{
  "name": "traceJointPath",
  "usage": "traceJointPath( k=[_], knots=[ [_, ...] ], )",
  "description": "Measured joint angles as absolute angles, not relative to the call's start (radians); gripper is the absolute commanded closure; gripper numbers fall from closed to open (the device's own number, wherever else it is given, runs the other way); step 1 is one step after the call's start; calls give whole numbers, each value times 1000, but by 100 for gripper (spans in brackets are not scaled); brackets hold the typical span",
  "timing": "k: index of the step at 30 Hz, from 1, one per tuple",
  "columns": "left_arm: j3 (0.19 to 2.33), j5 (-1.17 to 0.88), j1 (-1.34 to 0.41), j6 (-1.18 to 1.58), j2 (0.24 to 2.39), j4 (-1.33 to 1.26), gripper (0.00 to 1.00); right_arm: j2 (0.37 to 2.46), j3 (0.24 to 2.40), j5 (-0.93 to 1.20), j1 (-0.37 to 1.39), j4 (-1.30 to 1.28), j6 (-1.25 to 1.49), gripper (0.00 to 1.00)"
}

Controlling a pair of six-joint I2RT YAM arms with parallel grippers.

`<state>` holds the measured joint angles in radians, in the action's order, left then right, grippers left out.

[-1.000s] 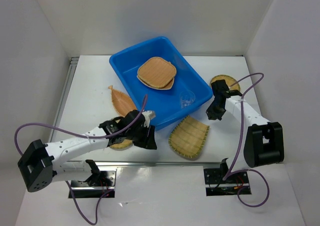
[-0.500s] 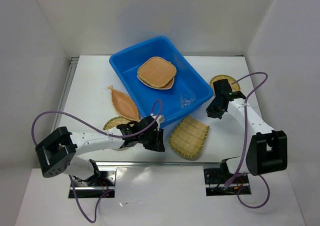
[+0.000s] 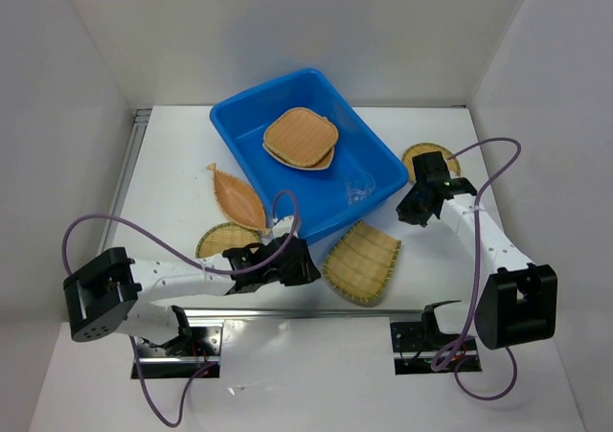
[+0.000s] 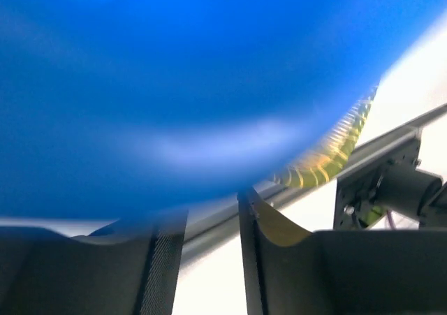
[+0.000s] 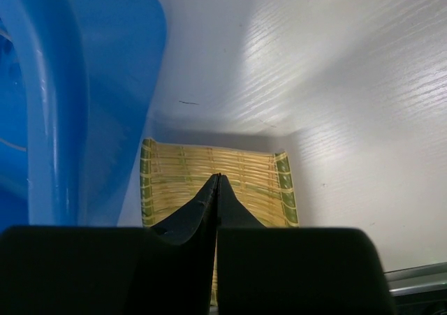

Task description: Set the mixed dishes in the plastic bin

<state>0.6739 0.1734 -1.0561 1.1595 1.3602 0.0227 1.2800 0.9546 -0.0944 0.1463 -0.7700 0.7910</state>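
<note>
Two woven trays lie in the blue bin; the left gripper, half-open and empty, has slid right, uncovering the round tray; the right gripper stays closed on nothing.

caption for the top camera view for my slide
Left arm and right arm flank a blue bin holding woven trays and a clear cup; four more trays lie on the table.

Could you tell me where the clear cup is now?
In the top view, the clear cup sits inside the blue bin, against its near right wall, just beyond the fan-shaped tray.
</note>
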Motion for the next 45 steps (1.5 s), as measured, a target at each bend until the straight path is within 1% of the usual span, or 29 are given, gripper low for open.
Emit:
traceJointPath(
  k=[4, 6, 9, 10, 17, 24, 33, 34, 37, 39, 41, 42, 43, 45],
  knots=[
    [671, 250, -1136, 1242, 1359, 21, 60, 1283, 957, -95, 146, -768, 784, 99],
    [671, 300, -1177, 1289, 1359, 23, 56, 1283, 962, -96, 146, -766, 782, 99],
    [672, 370, -1234, 1353, 1366, 28, 55, 1283, 977, -97, 146, -760, 773, 99],
    [674, 392, -1250, 1376, 1375, 31, 54, 1283, 982, -97, 146, -757, 771, 98],
    [709, 528, -1329, 1529, 1477, 68, 54, 1281, 1004, -100, 146, -742, 744, 98],
    [771, 618, -1353, 1629, 1551, 77, 53, 1245, 1005, -98, 168, -740, 734, 95],
    [821, 640, -1359, 1702, 1657, 33, 53, 1219, 1005, -104, 223, -739, 711, 95],
    [830, 642, -1359, 1706, 1676, 33, 55, 1219, 1005, -108, 228, -739, 708, 95],
    [865, 646, -1359, 1711, 1733, 30, 59, 1219, 1005, -118, 245, -740, 704, 94],
    [888, 646, -1359, 1713, 1761, 30, 65, 1218, 1005, -120, 253, -740, 701, 94],
    [910, 659, -1359, 1740, 1784, 19, 81, 1216, 1005, -121, 262, -740, 700, 94],
    [921, 667, -1357, 1756, 1791, 6, 95, 1213, 1005, -120, 265, -740, 699, 93],
    [937, 671, -1356, 1769, 1795, -10, 100, 1212, 1005, -121, 266, -740, 697, 93],
    [966, 659, -1359, 1757, 1799, -25, 100, 1206, 1005, -125, 271, -740, 693, 92]
  ],
)
